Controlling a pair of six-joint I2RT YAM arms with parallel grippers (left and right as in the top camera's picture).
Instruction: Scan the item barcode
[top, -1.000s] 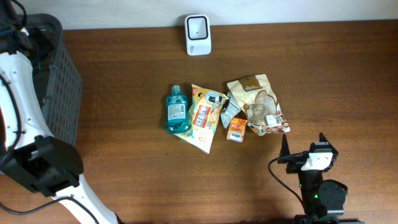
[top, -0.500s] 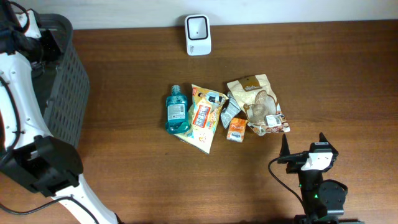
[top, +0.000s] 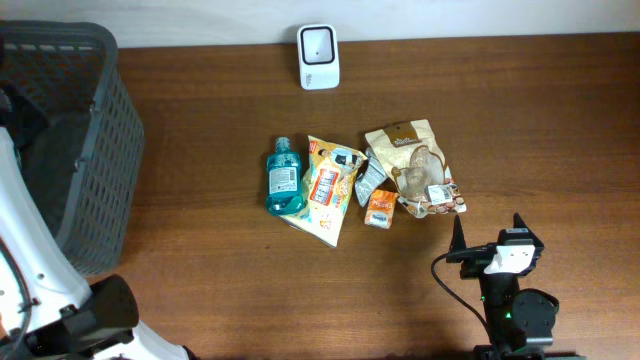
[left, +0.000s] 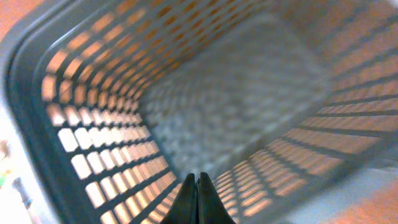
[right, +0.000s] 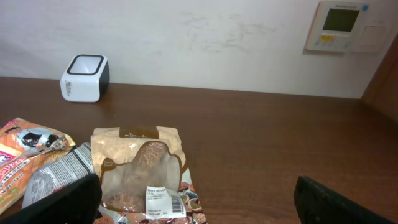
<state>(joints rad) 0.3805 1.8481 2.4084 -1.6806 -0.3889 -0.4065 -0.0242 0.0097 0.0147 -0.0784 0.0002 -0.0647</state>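
Jaws on my left arm are clenched, fingertips (left: 193, 194) pressed flat against each other, and they point down into the grey basket (left: 93, 155). Its slatted walls fill the left wrist view, which is blurred. From overhead the basket (top: 100, 150) stands at the left end of the tabletop (top: 520, 100), with my white left arm (top: 30, 260) beside it.

My right jaws are released and spread wide, one dark finger (right: 62, 202) at each lower corner of the right wrist view. They sit low over the near edge of the tabletop, apart from everything.

Items to scan lie in a loose cluster at the middle. A blue bottle (top: 283, 177) is on the left, touching an orange and yellow snack bag (top: 328, 185). A silver packet (top: 370, 180) and a small orange packet (top: 380, 208) come next. A brown bag (top: 410, 160) with a white barcode label (right: 158, 198) facing up lies on the right, just ahead of my right jaws.

White and upright, the scanner (top: 318, 43) stands at the far edge, well apart from the cluster.
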